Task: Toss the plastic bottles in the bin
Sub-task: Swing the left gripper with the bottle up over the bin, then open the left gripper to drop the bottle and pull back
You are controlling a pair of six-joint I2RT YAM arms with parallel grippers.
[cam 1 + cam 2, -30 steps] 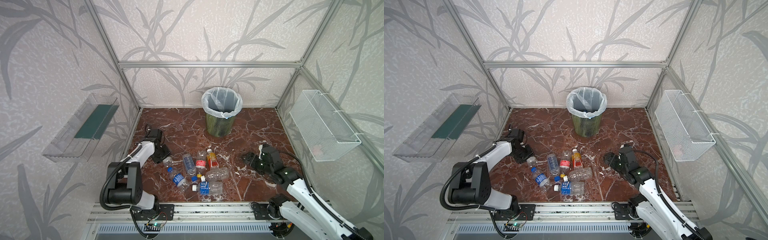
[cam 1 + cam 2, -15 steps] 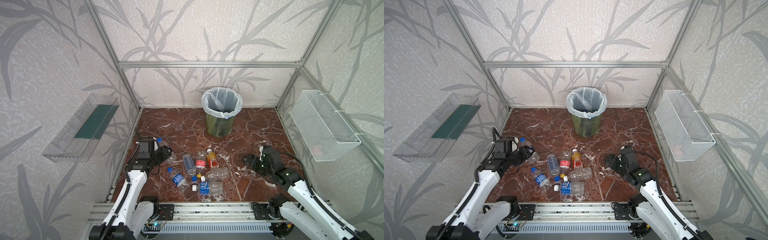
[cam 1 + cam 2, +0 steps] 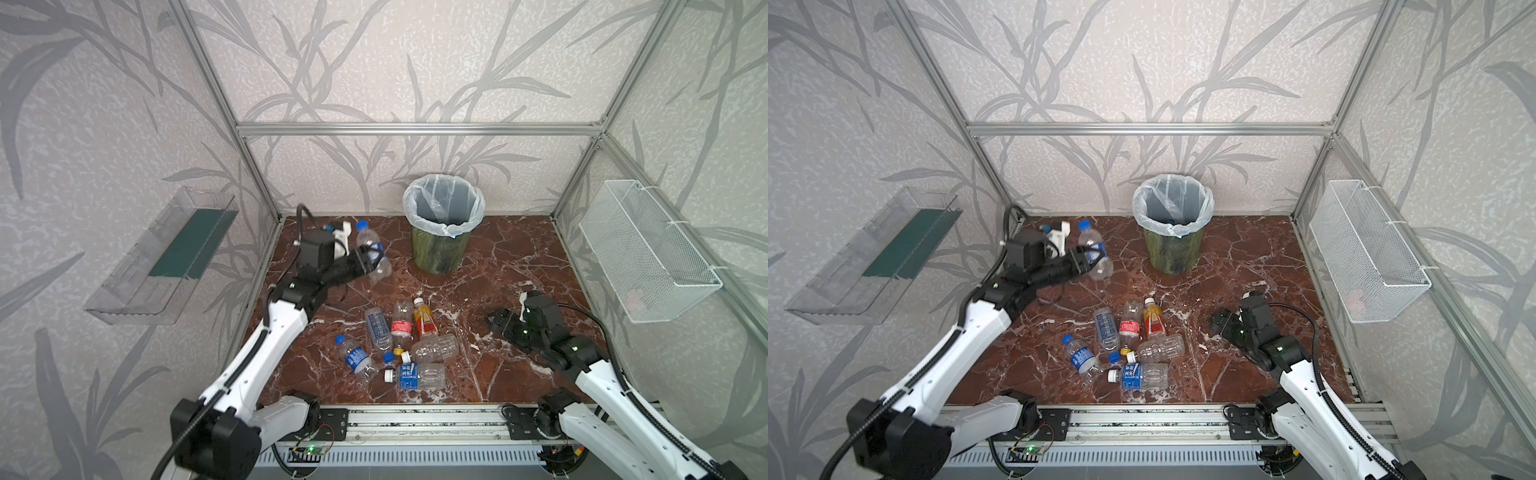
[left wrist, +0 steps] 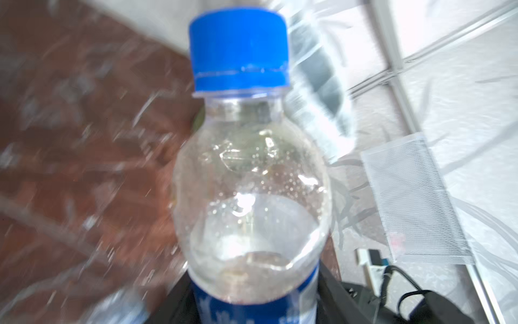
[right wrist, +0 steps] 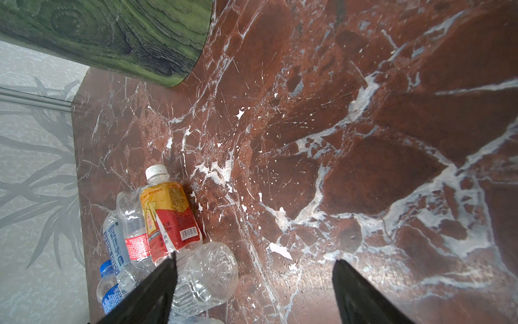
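Clear plastic, blue-capped, the raised bottle [image 3: 365,237] sat clasped at its label by the left gripper [image 3: 368,259], left of the bin [image 3: 439,253]; in the left wrist view its base was cut off and the floor [image 4: 70,140] smeared. The right gripper [image 5: 254,257] hung spread and empty beside the heaped bottles [image 3: 401,328].

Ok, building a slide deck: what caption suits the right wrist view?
Open right gripper above the marble floor, beside a heap of bottles, green bin beyond.
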